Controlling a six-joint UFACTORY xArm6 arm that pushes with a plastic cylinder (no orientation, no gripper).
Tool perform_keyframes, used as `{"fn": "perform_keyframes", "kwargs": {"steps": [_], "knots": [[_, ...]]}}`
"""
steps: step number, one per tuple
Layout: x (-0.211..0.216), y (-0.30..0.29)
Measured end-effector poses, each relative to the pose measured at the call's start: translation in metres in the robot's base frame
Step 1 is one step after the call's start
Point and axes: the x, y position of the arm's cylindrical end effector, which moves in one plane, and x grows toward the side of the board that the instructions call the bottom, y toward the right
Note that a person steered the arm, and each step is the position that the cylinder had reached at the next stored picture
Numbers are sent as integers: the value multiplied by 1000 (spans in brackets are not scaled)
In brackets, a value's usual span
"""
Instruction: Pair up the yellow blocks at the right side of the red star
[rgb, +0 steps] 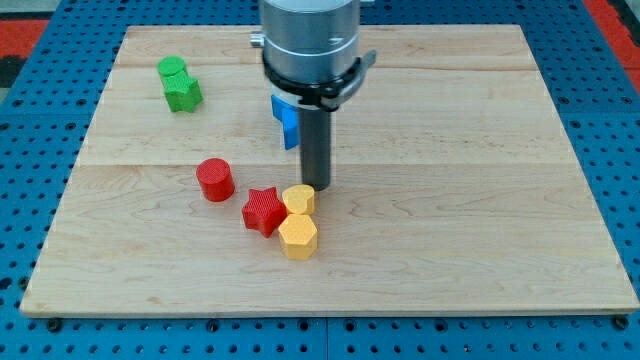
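Nearest the camera lies the yellow hexagon block (298, 237), on the near middle of the table (480, 250). Just behind it, touching it, sits the smaller yellow block (298, 199), whose shape reads roughly as a heart. Both stand against the right side of the red star (263, 211); the smaller one touches the star, and the hexagon sits at the star's near right point.

My tip (316, 187) rests at the far right edge of the smaller yellow block, touching it or just beside it; contact cannot be confirmed. The rig carries no claw, so no claw state applies: the rod only pushes.

A red cylinder (214, 179) stands to the left of the star, apart from it. A blue block (286, 119) lies further back, partly hidden by the arm. Two green blocks (178, 84) sit together at the far left.

Judged from this layout, the pairing step is at or near completion. The next move calls for little: at most a short, light nudge to tighten the pair, then withdrawal without disturbing the star.
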Motion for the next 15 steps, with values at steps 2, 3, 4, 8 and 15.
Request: {"fn": "perform_keyframes", "kwargs": {"steps": [2, 3, 4, 8, 15], "knots": [[4, 51], [27, 43], [78, 72], [114, -35], [75, -52]]}}
